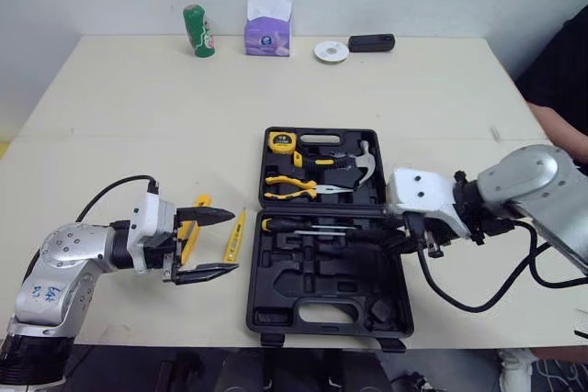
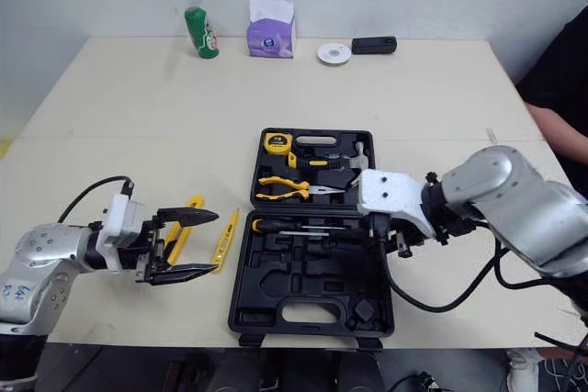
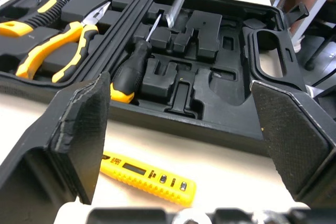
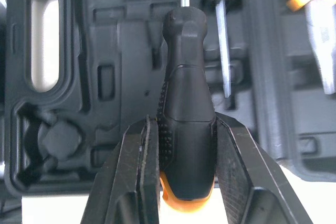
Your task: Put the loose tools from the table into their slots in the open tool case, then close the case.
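The black tool case (image 1: pixel 276 305) lies open at the table's front centre. Its far half holds a tape measure (image 1: pixel 282 142), yellow-handled pliers (image 1: pixel 292 188) and a hammer (image 1: pixel 356 162). One screwdriver (image 1: pixel 276 224) lies in a slot of the near half. My right gripper (image 4: pixel 184 129) is shut on a second, black-handled screwdriver (image 4: pixel 186 98), held just above the near half with its shaft pointing left beside the seated one. My left gripper (image 1: pixel 230 242) stands open left of the case, its fingers (image 3: pixel 79 129) facing the case. A yellow tester (image 3: pixel 147 174) and a yellow utility knife (image 1: pixel 190 234) lie on the table by it.
At the table's far edge stand a green can (image 1: pixel 198 30), a purple tissue box (image 1: pixel 268 32), a white roll (image 1: pixel 331 51) and a black device (image 1: pixel 371 42). A person's arm (image 1: pixel 562 128) rests at the right edge. Bare table (image 1: pixel 138 107) stretches behind the case.
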You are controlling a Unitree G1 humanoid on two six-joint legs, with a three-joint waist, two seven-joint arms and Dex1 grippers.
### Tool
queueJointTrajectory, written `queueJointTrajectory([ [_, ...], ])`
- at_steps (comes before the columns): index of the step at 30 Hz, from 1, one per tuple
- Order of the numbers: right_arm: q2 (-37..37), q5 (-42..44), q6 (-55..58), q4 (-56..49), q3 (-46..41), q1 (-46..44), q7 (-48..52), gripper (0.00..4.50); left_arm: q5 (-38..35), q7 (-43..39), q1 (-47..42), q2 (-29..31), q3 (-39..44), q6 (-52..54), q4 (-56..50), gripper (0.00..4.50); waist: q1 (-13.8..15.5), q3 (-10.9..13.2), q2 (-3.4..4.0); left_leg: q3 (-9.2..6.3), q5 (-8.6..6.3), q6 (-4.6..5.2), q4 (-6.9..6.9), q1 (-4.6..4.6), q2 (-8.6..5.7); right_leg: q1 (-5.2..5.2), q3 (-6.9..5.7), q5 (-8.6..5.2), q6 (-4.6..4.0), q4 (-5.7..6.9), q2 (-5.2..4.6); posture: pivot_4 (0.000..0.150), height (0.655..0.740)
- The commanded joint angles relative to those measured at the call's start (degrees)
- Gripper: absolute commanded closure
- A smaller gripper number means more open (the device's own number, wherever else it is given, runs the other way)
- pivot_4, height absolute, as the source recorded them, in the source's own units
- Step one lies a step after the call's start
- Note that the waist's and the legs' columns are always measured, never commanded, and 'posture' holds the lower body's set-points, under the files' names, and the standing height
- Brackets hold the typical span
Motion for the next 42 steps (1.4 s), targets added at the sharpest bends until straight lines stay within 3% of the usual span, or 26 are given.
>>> queueJointTrajectory([
  [1, 2.64, -2.93, 2.87, -1.04, 1.74, -2.51, -1.00, 3.50, -0.59, 1.33, 1.76, 0.48, 1.22, 0.84, -3.77, 0.00, -0.14, 0.00, 0.00, 0.00, 0.00, 0.00, 0.00, 0.00, -0.01, 0.00, -0.01, 0.00, 0.00, 0.01, 0.00, 0.150, 0.7400],
  [11, 5.89, -7.49, 7.14, -2.95, 6.13, -4.39, -2.41, 3.50, -1.89, 3.46, 5.87, 0.68, 3.03, 3.36, -7.23, 0.00, -1.23, 0.02, 0.04, -0.01, 0.00, -0.01, 0.03, 0.01, 0.00, -0.01, -0.07, -0.02, -0.03, 0.13, 0.00, 0.150, 0.7400],
  [39, 10.73, -15.46, 5.12, -0.29, 11.60, -5.59, -1.75, 3.50, -1.52, 6.87, 1.93, -0.73, 0.79, 6.20, -8.36, 0.00, -1.23, 0.02, 0.04, 0.00, 0.00, -0.01, 0.11, 0.01, -0.01, 0.02, -0.10, -0.02, -0.03, 0.33, 0.06, 0.150, 0.7400],
  [42, 12.07, -15.72, 5.85, 0.15, 10.92, -5.70, -2.89, 2.13, -1.70, 7.22, 2.19, -0.88, 0.68, 6.64, -8.99, 0.00, -1.25, 0.02, 0.04, 0.00, 0.00, -0.01, 0.13, 0.01, 0.01, 0.02, -0.10, -0.02, -0.03, 0.39, 0.08, 0.150, 0.7400],
])
